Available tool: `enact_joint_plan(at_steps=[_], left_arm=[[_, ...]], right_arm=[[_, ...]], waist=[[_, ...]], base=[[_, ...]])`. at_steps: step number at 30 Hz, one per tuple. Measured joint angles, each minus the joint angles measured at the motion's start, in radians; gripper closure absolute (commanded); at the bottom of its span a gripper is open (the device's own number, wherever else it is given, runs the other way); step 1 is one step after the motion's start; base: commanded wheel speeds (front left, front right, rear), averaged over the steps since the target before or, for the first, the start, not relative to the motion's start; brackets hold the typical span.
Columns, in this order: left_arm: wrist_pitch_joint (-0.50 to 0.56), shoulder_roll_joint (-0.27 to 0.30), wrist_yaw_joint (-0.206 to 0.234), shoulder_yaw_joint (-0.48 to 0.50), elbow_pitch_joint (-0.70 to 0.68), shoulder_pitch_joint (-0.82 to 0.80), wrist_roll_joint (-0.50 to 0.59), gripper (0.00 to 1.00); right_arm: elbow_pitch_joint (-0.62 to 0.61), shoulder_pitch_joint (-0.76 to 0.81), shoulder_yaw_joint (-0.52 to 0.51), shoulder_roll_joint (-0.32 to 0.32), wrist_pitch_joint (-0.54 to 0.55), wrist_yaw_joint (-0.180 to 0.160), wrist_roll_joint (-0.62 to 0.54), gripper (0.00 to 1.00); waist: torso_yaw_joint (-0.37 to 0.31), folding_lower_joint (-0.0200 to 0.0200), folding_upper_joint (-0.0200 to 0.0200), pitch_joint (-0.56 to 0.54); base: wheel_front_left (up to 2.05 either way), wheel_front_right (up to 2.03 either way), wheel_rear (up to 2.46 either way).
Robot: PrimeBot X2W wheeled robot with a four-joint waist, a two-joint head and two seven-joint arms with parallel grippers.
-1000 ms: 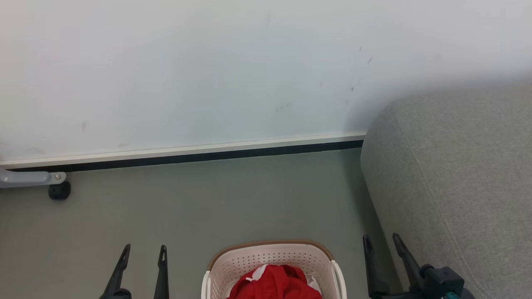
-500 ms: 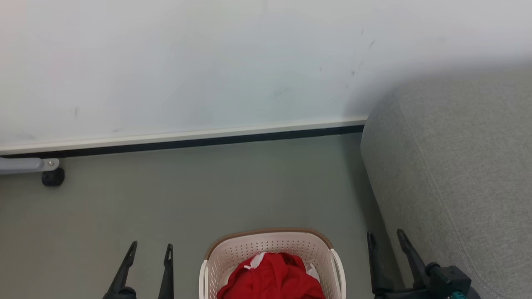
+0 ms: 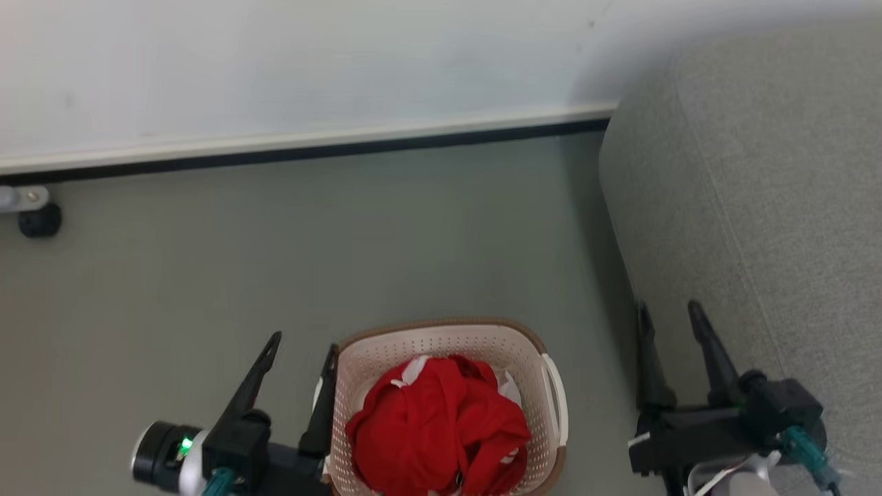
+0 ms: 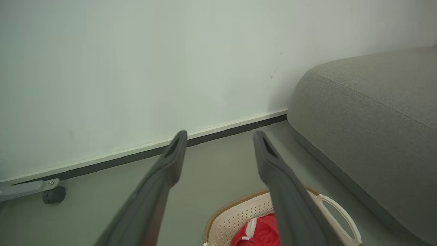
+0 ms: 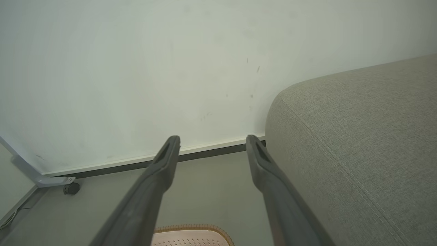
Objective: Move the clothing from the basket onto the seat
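Now: the basket stands on the grey-green floor at the bottom centre of the head view, brown rim up, with a white side handle on the side facing the seat. Inside it lies the clothing, one crumpled red heap with white trim showing at its top and right edges (lettering not legible from here), all of it within the rim. Grey and woven, the seat takes the right side of the head view, its rounded corner close to the wall; a strip of floor separates it from the basket. Next, the left pincer: jaws spread wide and empty, pointing up the view. Its inner finger runs along the basket's left wall and overlaps the rim in the head view; contact or a small gap, cannot tell. In the left wrist view that finger crosses in front of the basket, red cloth just beside it. Then the right pincer: jaws likewise spread and empty, held over the seat's left edge in the head view and well apart from the clothing. The right wrist view has the far arc of the basket rim at its bottom edge, with the seat to the right. Background: a white baseboard over a dark strip where wall meets floor, and a black caster at far left by the wall.
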Motion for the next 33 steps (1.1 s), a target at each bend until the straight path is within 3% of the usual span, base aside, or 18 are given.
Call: enact_joint_plan(at_steps=[10, 33], left_arm=[[0.020, -0.033, -0.048, -0.096, 0.125, -0.150, 0.035, 0.00], [0.072, -0.063, -0.074, -0.166, 0.386, -0.442, 0.071, 0.00]], right_arm=[[-0.063, -0.120, -0.033, -0.001, -0.007, 0.000, -0.003, 0.00], [-0.163, -0.377, -0.063, 0.003, -0.007, 0.000, -0.022, 0.00]], waist=[[-0.031, 0.0001, 0.0000, 0.143], [-0.110, 0.0000, 0.0001, 0.485]], base=[[0.00, 0.00, 0.00], [0.00, 0.00, 0.00]])
